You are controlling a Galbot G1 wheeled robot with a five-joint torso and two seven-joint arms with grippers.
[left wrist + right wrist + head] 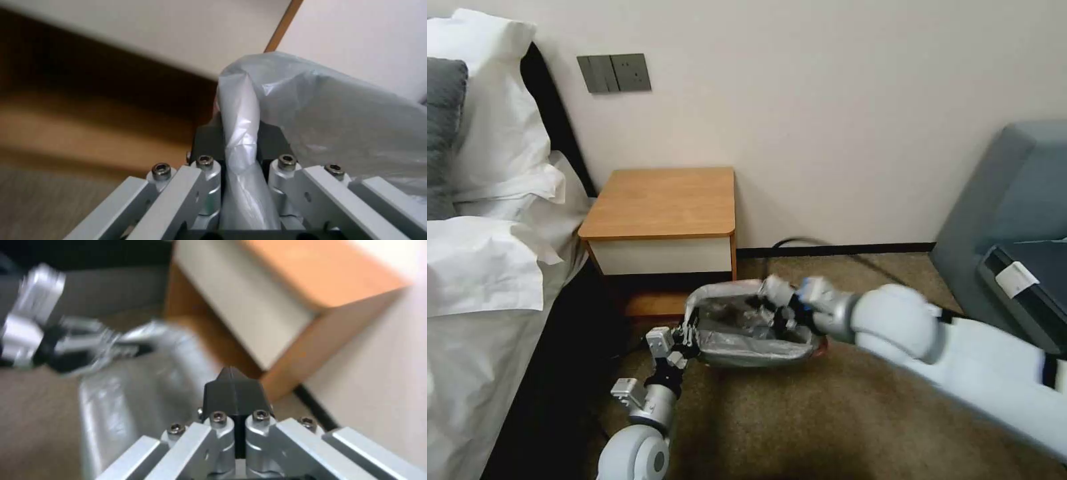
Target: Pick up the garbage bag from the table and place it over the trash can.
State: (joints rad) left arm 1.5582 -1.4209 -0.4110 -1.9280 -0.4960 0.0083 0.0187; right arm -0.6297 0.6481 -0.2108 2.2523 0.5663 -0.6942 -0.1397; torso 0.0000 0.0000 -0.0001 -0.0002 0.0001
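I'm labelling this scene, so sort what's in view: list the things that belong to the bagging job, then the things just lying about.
Part of the job:
- garbage bag, spread over the bin on the carpet
- table, top bare
- left pincer, shut on the bag's edge
- right pincer, shut, above the bag

Just lying about:
- bed with pillows
- wall switches
- grey armchair
- black cable

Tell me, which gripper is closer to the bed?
Left. The left gripper pinches the bag at its bed-side corner, close to the bed. The right gripper sits over the bag's far side.
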